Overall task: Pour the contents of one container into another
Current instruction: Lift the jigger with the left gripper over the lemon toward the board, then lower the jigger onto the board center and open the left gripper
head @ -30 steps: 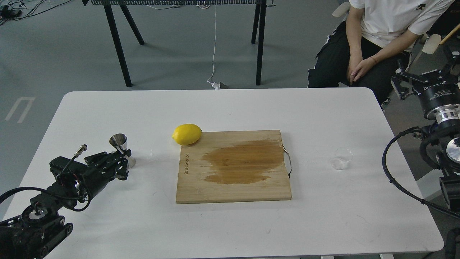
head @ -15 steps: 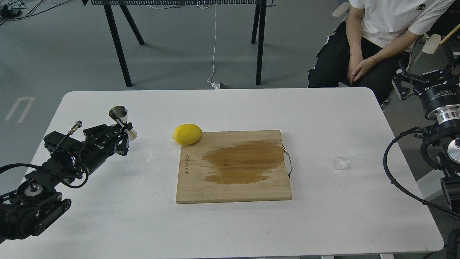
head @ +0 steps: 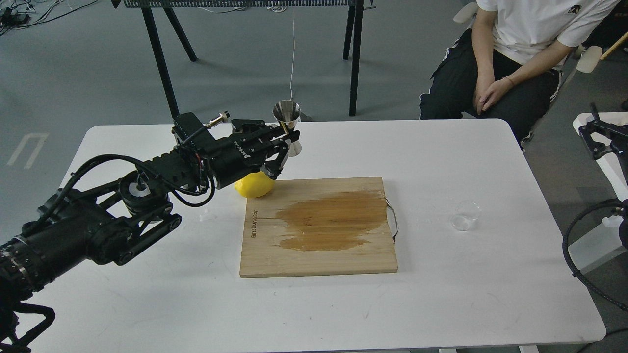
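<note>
My left gripper (head: 283, 143) is shut on the narrow waist of the shiny steel jigger (head: 287, 116). It holds the jigger upright in the air, above the lemon and the cutting board's far left corner. The clear cup (head: 465, 215) stands alone on the table at the right, just beyond the board's metal handle, far from the jigger. It is too transparent to show what is inside. Only a dark part of my right arm (head: 599, 138) shows at the right edge, off the table, and its fingers cannot be told apart.
A wooden cutting board (head: 319, 260) with a large wet stain lies mid-table. A yellow lemon (head: 251, 188) sits at its far left corner, partly under my left wrist. A few drops (head: 206, 214) lie left of the board. A person (head: 510, 54) sits beyond the far right corner.
My left arm has lifted the jigger off the table at the left and swung it up and to the right, over the lemon. The right arm has drawn back toward the right edge.
</note>
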`<state>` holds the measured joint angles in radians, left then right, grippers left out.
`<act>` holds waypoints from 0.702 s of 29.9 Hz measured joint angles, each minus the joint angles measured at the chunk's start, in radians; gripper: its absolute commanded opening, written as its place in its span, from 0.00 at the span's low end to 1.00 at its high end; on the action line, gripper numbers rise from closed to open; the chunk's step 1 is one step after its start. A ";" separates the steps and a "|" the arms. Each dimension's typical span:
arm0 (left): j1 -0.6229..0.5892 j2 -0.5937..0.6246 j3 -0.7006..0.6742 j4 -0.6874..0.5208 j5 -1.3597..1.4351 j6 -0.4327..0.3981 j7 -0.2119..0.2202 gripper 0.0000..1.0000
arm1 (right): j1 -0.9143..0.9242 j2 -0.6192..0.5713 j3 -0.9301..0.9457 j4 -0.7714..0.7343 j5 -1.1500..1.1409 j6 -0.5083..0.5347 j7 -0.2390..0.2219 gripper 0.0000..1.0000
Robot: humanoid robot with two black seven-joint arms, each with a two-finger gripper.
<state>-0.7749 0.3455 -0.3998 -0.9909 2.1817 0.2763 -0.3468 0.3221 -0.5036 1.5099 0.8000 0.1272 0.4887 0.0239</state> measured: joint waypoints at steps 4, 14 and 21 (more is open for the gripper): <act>0.014 -0.076 0.042 0.042 0.000 -0.004 0.000 0.04 | -0.037 -0.018 0.022 0.008 0.003 0.000 -0.001 1.00; 0.071 -0.147 0.141 0.164 0.000 0.028 0.005 0.05 | -0.072 -0.024 0.036 0.011 0.005 0.000 -0.001 1.00; 0.083 -0.209 0.143 0.227 0.000 0.028 0.020 0.06 | -0.071 -0.017 0.037 0.022 0.004 0.000 -0.001 1.00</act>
<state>-0.6919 0.1360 -0.2573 -0.7638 2.1818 0.3045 -0.3263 0.2506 -0.5204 1.5466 0.8223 0.1309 0.4887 0.0230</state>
